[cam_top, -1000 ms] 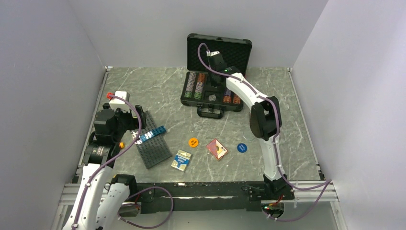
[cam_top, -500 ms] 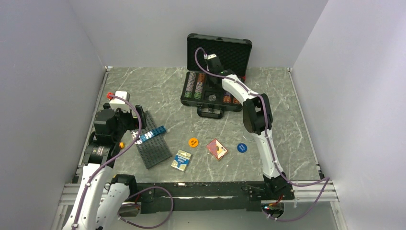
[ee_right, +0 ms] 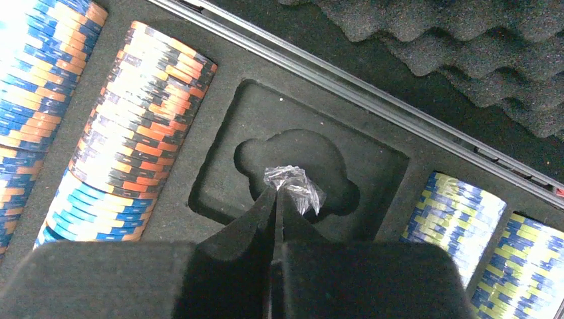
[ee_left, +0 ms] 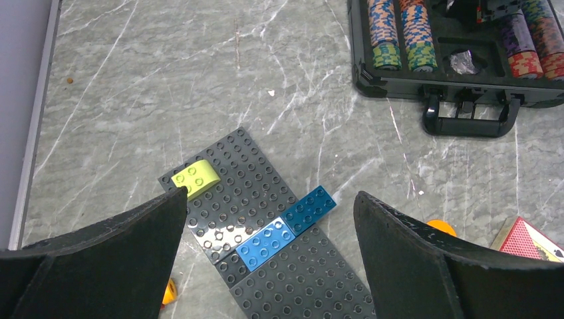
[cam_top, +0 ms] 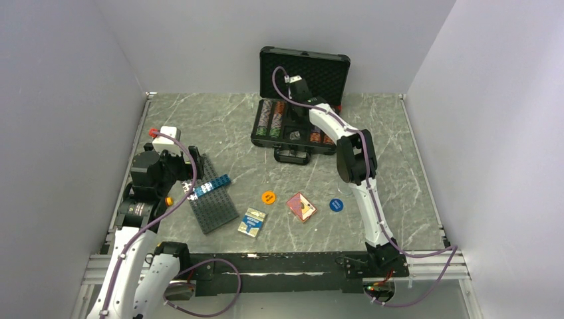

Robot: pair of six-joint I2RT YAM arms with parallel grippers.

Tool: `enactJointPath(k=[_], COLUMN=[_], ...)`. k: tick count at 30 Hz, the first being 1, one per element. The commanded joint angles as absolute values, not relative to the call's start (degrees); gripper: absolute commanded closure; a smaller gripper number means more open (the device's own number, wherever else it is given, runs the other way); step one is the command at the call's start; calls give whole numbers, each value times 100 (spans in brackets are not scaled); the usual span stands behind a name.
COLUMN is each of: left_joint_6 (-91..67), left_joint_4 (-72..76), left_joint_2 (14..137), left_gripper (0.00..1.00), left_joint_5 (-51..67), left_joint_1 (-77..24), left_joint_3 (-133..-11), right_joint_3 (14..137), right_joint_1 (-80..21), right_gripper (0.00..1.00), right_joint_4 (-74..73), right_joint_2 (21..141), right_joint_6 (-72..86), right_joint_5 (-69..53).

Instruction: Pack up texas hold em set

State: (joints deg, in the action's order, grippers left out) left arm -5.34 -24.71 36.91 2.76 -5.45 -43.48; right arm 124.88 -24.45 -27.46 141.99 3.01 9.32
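Texas hold em set: its black rectangular hard case (cam_top: 266,142) lies open at the far middle of the grey marbled desk (cam_top: 199,126). The egg-crate foam lid (cam_top: 326,72) stands upright against the back wall, and the carry handle (cam_top: 291,157) faces the arms. Striped chip rows (ee_right: 133,133) fill the foam channels on both sides of a square centre recess. A crumpled wad of clear plastic (ee_right: 297,187) lies in that recess.

The right claw (ee_right: 278,194) hangs over the recess, clenched, with its tips lined up on the wad. Whether the tips touch the wad cannot be told.

Four pieces of the set lie loose on the desk nearer the arms, well apart from the case. From left to right they are a blue-and-yellow card deck (cam_top: 252,222), an orange round disc (cam_top: 268,197), a red-backed card deck (cam_top: 301,207) and a blue round disc (cam_top: 336,205).

Further left lies a dark grey studded building plate (ee_left: 319,279) carrying two blue bricks (ee_left: 266,242) and a lime green brick (ee_left: 195,178). The left claw (ee_left: 271,199) hovers above this plate, spread wide and holding nothing.
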Motion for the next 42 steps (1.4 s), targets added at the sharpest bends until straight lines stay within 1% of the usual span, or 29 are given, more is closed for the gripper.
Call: enactJointPath(k=[1, 7, 10, 21, 26, 33, 42], left_joint_6=[-580, -580, -588, -580, -557, -554, -540], left_joint_4=[-2302, -2301, -2302, -2302, -2298, -2275, -2246], left_joint_2=[3632, 3621, 3621, 3632, 3625, 3634, 3599], left_gripper=[1, 1, 1, 1, 1, 1, 1], left_joint_5=[372, 377, 378, 380, 424, 493, 566], left_joint_1=[-554, -554, -553, -554, -554, -554, -554], left_joint_3=[-4456, -4452, -4456, -4456, -4456, -4456, -4450], right_joint_3=[12633, 12588, 12595, 12638, 12621, 12542, 12297], right_joint_1=[-2426, -2426, -2426, -2443, -2443, -2465, -2487], right_gripper=[90, 62, 55, 39, 30, 26, 24], right_joint_4=[-2855, -2832, -2838, -2862, -2856, -2802, -2728], right_joint_2=[14233, 14157, 14127, 13931, 13762, 13554, 13083], right_joint_6=[312, 271, 231, 189, 167, 147, 201], right_joint_5=[827, 769, 752, 624, 588, 558, 664])
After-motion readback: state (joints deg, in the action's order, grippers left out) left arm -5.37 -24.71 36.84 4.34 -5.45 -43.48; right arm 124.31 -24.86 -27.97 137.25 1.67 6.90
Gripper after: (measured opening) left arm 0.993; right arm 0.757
